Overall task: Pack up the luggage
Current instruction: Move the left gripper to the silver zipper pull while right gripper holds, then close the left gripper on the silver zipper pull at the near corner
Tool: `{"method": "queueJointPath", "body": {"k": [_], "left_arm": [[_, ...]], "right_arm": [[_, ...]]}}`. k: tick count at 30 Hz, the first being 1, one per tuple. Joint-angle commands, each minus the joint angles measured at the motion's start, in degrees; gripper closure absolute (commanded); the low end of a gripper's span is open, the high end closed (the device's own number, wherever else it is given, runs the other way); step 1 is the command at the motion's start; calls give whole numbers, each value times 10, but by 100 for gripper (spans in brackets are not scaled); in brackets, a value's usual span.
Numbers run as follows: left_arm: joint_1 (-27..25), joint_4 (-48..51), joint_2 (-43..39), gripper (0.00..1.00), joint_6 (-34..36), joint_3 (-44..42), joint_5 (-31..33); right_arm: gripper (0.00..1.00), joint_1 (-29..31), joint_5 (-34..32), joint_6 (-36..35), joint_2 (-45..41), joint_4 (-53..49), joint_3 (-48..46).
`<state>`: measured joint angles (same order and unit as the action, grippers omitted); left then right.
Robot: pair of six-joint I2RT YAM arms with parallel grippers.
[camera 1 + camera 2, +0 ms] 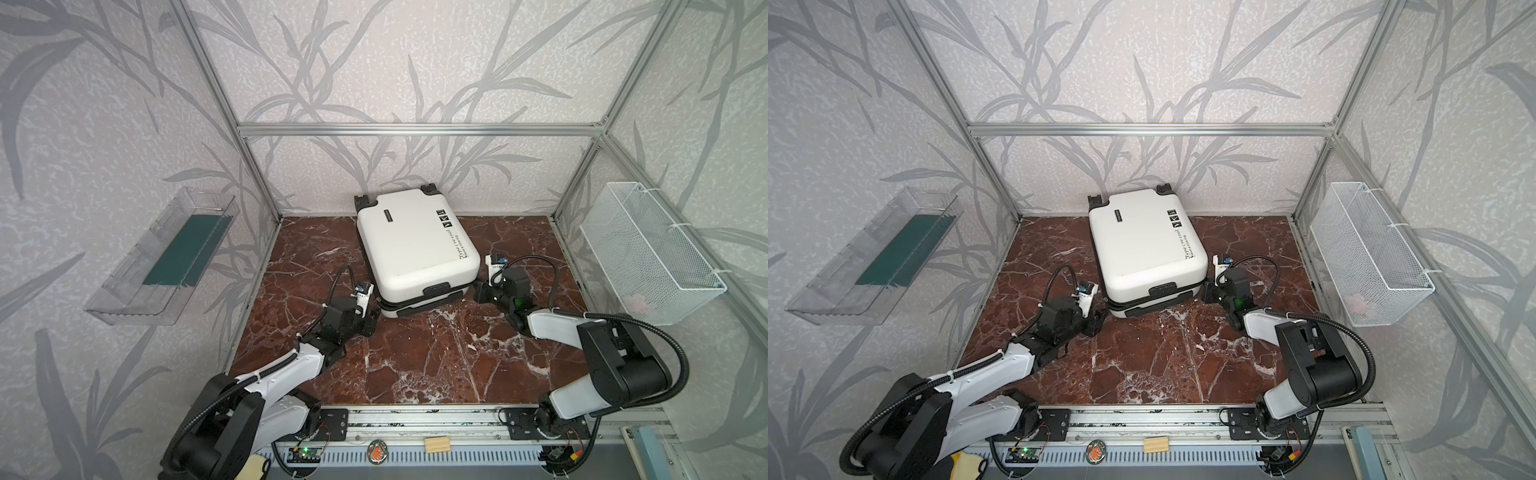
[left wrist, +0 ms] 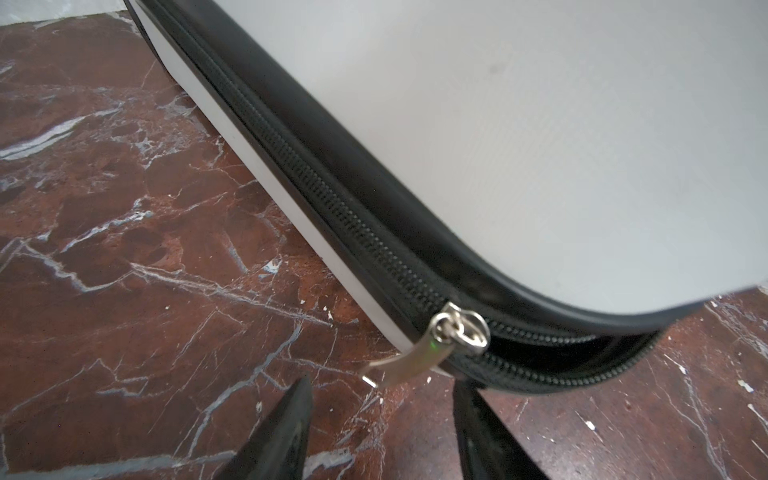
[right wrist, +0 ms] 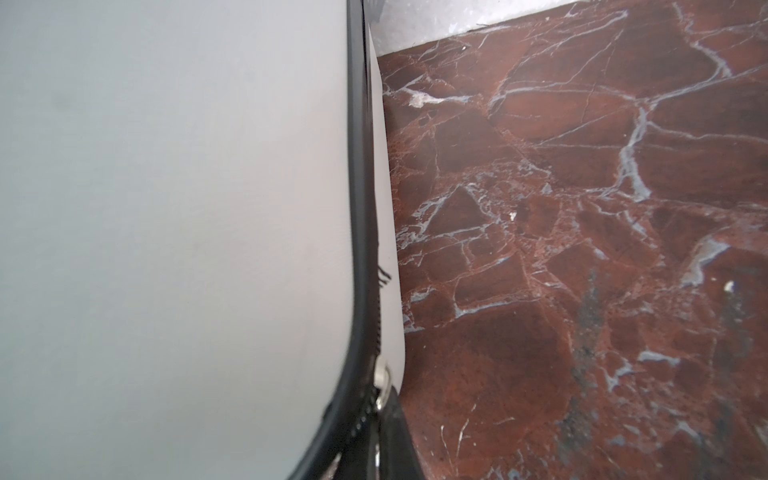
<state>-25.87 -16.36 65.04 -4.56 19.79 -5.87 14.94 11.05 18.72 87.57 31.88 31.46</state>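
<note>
A: Pincers?
B: Left pincer [image 2: 383, 386] apart, zipper pull [image 2: 405, 361] just off its tips. Right pincer [image 1: 480, 291] together at the opposite front corner, grip unclear.
A: Luggage [image 1: 415, 245]?
B: Flat on worktop [image 1: 415, 365], between both, lid down.
A: Containers?
B: Clear tray [image 1: 124, 299] holds green sheet [image 1: 187, 249]. Mesh basket [image 1: 648, 249] holds something pink [image 1: 636, 305].

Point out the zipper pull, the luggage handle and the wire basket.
zipper pull [image 2: 404, 360]: left wrist view, on its flat metal tab.
luggage handle [image 1: 436, 287]: in a top view, middle of the black grip.
wire basket [image 1: 636, 257]: in a top view, on its mesh side wall.
</note>
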Motion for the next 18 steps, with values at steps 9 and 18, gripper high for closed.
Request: {"method": "queueJointPath", "body": {"k": [9, 18], "left_arm": [[4, -15, -4, 67, 45, 48, -58], [7, 8, -23, 81, 49, 55, -68]], "right_arm": [[100, -6, -1, 8, 8, 13, 10], [100, -6, 0, 10, 12, 17, 8]]}}
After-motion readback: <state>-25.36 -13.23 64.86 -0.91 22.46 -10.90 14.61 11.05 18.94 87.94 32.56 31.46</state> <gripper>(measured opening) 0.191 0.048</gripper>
